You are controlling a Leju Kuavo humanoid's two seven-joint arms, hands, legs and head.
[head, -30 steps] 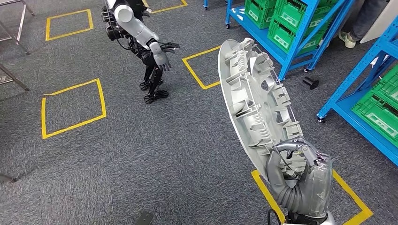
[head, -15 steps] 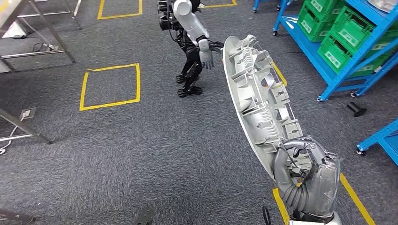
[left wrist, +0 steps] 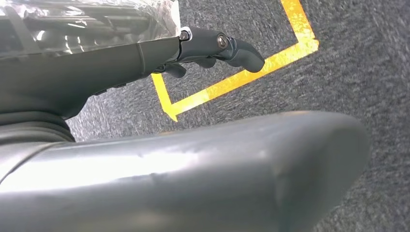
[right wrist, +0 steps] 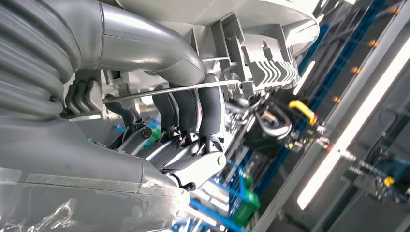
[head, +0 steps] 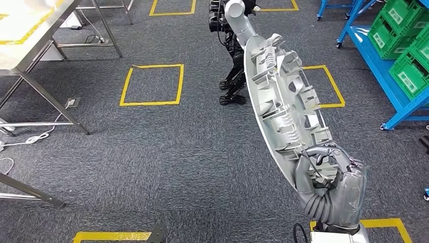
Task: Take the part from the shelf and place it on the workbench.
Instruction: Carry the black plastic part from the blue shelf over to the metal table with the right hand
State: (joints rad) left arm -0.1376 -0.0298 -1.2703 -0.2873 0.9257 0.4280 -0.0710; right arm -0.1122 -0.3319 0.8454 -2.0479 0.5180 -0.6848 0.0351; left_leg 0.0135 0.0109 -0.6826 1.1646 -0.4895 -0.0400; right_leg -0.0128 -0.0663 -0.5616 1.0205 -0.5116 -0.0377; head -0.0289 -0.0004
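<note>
The part (head: 283,106), a long silver moulded shell with ribs and clips on its inner face, is off the shelf and carried in the air. The right hand (head: 324,174) grasps it at its lower end, and the rest of it rises up and away from the fingers, tilted over the carpet. In the right wrist view the dark fingers (right wrist: 193,108) are wrapped around a rib of the part (right wrist: 251,58), with the thumb pressed over from the other side, so the grip looks firm.

The left hand (left wrist: 212,46) hangs at the side, holding nothing; its fingers look loosely curled above the floor and a yellow tape mark (left wrist: 232,82).

Beyond the tip of the part stands another robot (head: 235,30) on the carpet. Well off to the right of the fingers is the blue shelf (head: 377,55) with green crates (head: 404,45). Far to the left of the fingers, at the upper corner, is the steel counter (head: 25,35) on thin legs.

As for progress, the pick-up seems done, and the carry is under way. What remains, I judge, is to cross the carpet to the counter, lower the part onto it and let go.
</note>
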